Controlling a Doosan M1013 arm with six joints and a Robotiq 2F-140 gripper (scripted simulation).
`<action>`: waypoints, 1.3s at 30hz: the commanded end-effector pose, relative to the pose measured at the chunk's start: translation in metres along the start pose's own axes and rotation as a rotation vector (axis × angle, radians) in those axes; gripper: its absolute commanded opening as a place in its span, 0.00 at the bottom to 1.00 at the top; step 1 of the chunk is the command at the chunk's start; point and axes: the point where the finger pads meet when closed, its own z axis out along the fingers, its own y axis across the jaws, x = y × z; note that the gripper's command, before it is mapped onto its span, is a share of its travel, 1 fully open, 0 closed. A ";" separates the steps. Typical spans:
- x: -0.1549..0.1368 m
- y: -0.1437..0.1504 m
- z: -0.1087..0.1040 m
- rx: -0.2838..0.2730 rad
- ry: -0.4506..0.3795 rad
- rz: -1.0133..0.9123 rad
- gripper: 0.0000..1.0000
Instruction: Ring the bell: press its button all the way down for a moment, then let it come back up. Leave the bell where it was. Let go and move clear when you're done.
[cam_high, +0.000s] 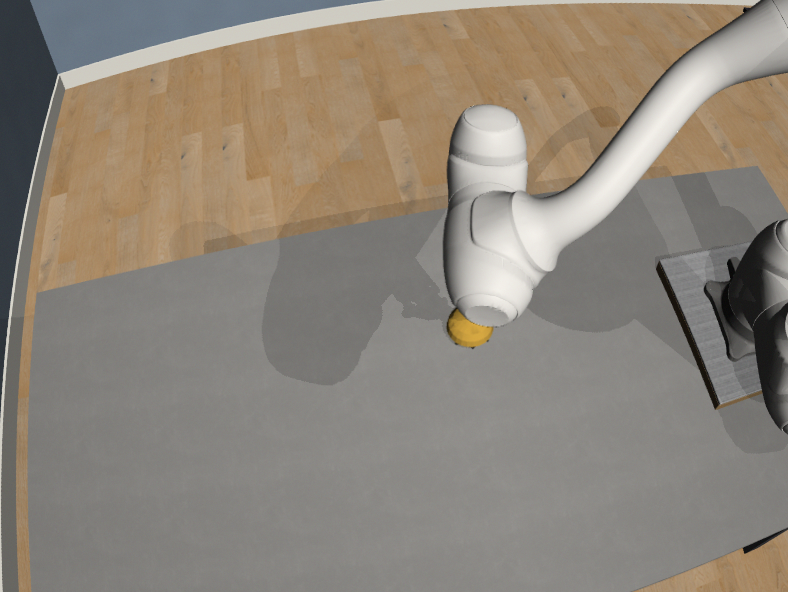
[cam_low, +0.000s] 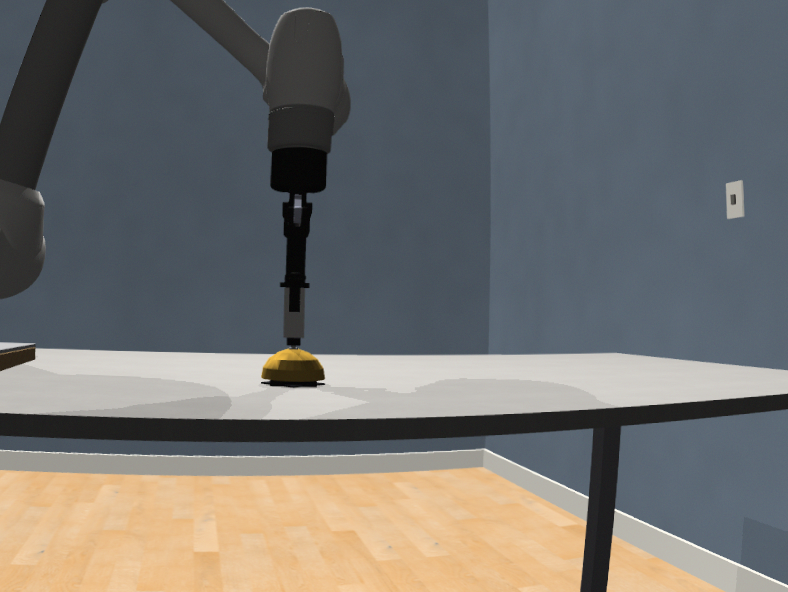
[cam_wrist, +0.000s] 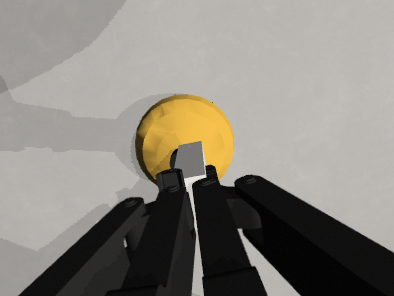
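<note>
A yellow dome-shaped bell stands on the grey table near its middle. My gripper is shut and points straight down over the bell's top. Its grey fingertips rest right at the crown of the dome, where the button is. The button itself is hidden under the fingertips. In the top view the arm's wrist covers the gripper and a small part of the bell.
The arm's base stands on a grey mounting plate at the table's right side in the top view. The table's front edge and a dark leg show in the exterior view.
</note>
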 end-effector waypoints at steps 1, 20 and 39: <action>0.000 0.000 0.001 0.000 0.000 0.000 0.00; 0.000 0.000 -0.003 0.000 0.000 0.000 0.00; 0.000 0.000 -0.038 0.000 0.000 0.000 0.00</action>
